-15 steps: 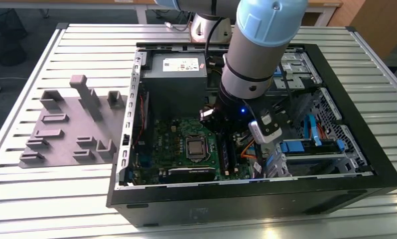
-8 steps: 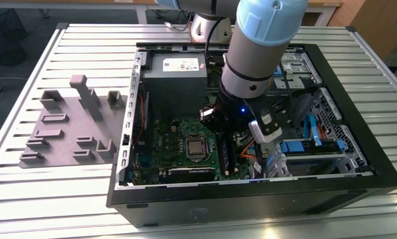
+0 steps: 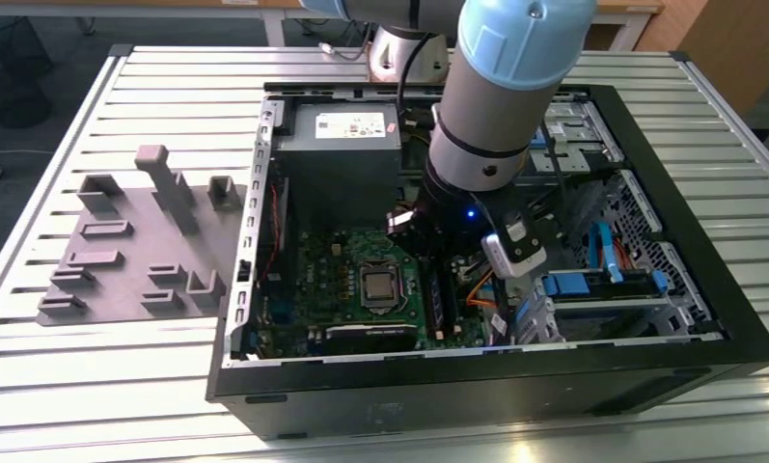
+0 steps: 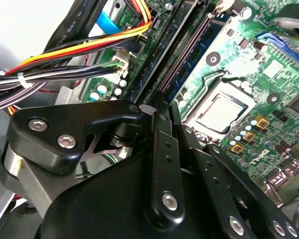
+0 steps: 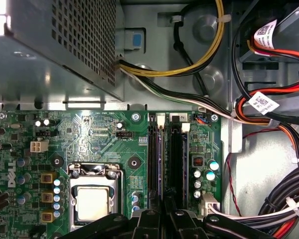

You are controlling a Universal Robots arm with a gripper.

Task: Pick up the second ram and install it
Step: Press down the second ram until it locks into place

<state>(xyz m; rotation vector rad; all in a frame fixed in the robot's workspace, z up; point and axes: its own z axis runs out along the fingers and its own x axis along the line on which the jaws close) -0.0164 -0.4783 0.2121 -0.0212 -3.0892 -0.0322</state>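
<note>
Standing edge-on in its slot, the second ram (image 5: pixel 177 159) shows dark chips; tool (image 5: pixel 164 208) narrow.

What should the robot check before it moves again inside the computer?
1. End effector sits above the memory slots, beside the processor: ok.
2. Second ram held in the end effector: cannot tell.
3. Cables lie off the slots: ok.
4. White latches at the slot ends are open: cannot tell.
5. Computer case is open, with the board uncovered: ok.
</note>
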